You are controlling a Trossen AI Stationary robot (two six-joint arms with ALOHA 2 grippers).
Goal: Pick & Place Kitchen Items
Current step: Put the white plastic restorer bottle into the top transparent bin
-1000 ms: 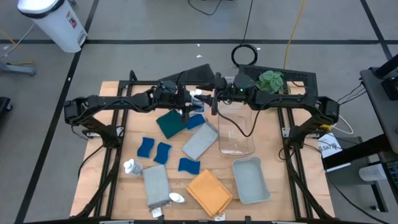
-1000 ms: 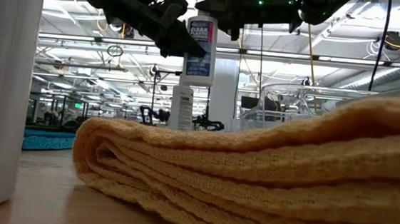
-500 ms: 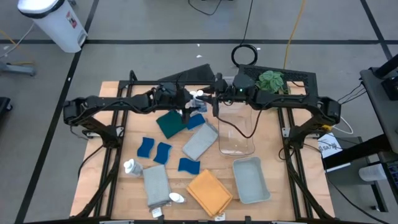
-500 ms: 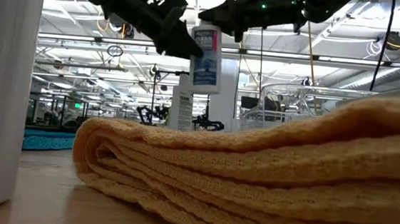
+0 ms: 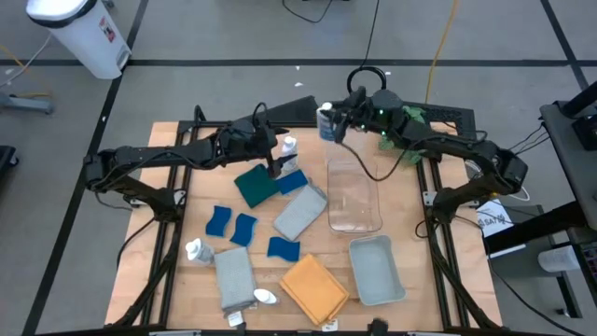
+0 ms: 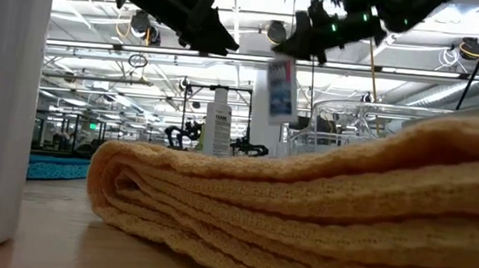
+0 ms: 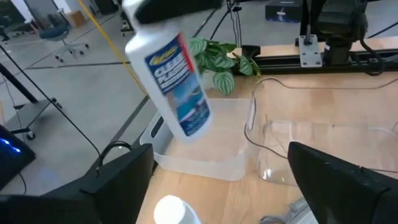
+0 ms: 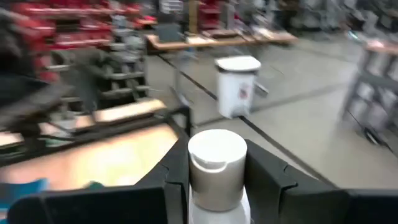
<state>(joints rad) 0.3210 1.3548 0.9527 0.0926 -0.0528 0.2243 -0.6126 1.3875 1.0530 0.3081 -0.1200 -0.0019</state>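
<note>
While aloft | right end effector (image 5: 328, 123) grips white bottle (image 7: 172, 79) labelled "CLEAR" | left end effector (image 5: 273, 159) open

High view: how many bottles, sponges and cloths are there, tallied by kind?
White bottles: 4, one in the right gripper
Blue sponges: 4
Cloths: 4, grey 2, teal 1, orange 1
Total: 12

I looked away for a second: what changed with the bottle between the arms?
The left gripper let go of the white bottle; the right gripper, shut on it, carried it off toward the table's far edge. The clear bin, cloths and sponges stayed put.
</note>
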